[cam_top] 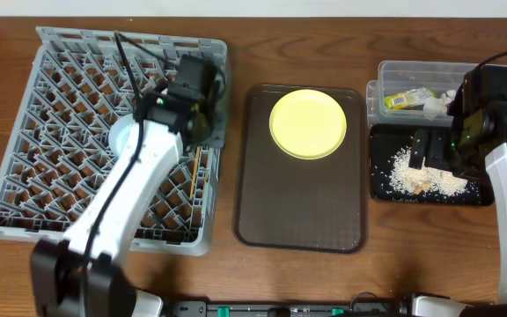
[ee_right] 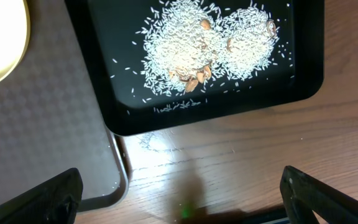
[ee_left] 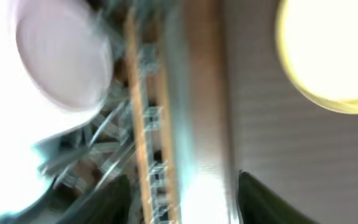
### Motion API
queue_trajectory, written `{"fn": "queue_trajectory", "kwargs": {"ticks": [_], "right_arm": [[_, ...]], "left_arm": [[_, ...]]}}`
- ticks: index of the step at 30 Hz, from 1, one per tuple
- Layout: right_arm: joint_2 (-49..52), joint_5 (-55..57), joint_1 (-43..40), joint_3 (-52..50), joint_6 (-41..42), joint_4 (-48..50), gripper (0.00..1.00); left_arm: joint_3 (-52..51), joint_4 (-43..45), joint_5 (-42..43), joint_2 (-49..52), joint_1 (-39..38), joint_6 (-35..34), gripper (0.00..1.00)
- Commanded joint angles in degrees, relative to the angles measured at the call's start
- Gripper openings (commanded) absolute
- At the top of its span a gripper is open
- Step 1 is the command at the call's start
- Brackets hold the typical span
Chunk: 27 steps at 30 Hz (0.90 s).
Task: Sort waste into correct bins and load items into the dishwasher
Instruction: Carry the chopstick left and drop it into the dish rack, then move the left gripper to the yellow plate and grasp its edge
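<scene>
Both of your pincers are empty. The left pincer (cam_top: 206,119) hangs over the right edge of the dish rack (cam_top: 60,106), its jaws spread wide with nothing between them. The right pincer (ee_right: 182,205) is just as wide open, above the bare surface (ee_right: 229,162) just beside the near rim of the black tray (ee_right: 303,37). The rice (ee_right: 191,50) lies in that tray. The wrapper (cam_top: 403,99) and tissue (cam_top: 438,97) sit in the clear tub (cam_top: 412,69) behind it, so the waste looks sorted. In the rack you have the chopsticks (cam_top: 198,172) and a pale blue bowl (cam_top: 120,136) that the arm half hides. The yellow plate (cam_top: 308,123) lies flat on the brown tray (cam_top: 302,211), not yet loaded, and I judge it to be your next job. A flat plate gives the fingers little rim to bite, so a shallow approach may only shove it across the tray, or pinch it and let it slip on the lift. The left wrist view is badly blurred, so don't trust it for lining up. Sweeping the left arm out low could clip the rack wall or flick the chopsticks loose. If the right arm goes instead, watch the tray rim, because a nudge there would scatter rice onto the surface.
</scene>
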Motion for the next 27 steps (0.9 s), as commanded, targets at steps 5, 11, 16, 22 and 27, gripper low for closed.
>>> {"fn": "queue_trajectory", "kwargs": {"ticks": [5, 11, 16, 22, 27], "right_arm": [[-0.22, -0.26, -0.04, 0.87, -0.42, -0.02, 0.99], [-0.22, -0.26, -0.04, 0.87, -0.42, 0.04, 0.99], [-0.22, -0.26, -0.04, 0.87, -0.42, 0.09, 0.99], [-0.22, -0.28, -0.04, 0.87, -0.42, 0.02, 0.99], [-0.22, -0.26, -0.04, 0.87, -0.42, 0.04, 0.99]], "left_arm": [[1.62, 13.05, 2.36, 1.53, -10.99, 6.56, 0.75], [1.62, 23.58, 2.38, 11.21, -17.94, 6.56, 0.76], [1.62, 28.37, 2.36, 17.92, -21.42, 7.54, 0.79], [1.62, 31.74, 2.34, 24.85, -23.45, 7.58, 0.79], [1.62, 30.71, 2.38, 29.0, -23.45, 7.54, 0.79]]}}
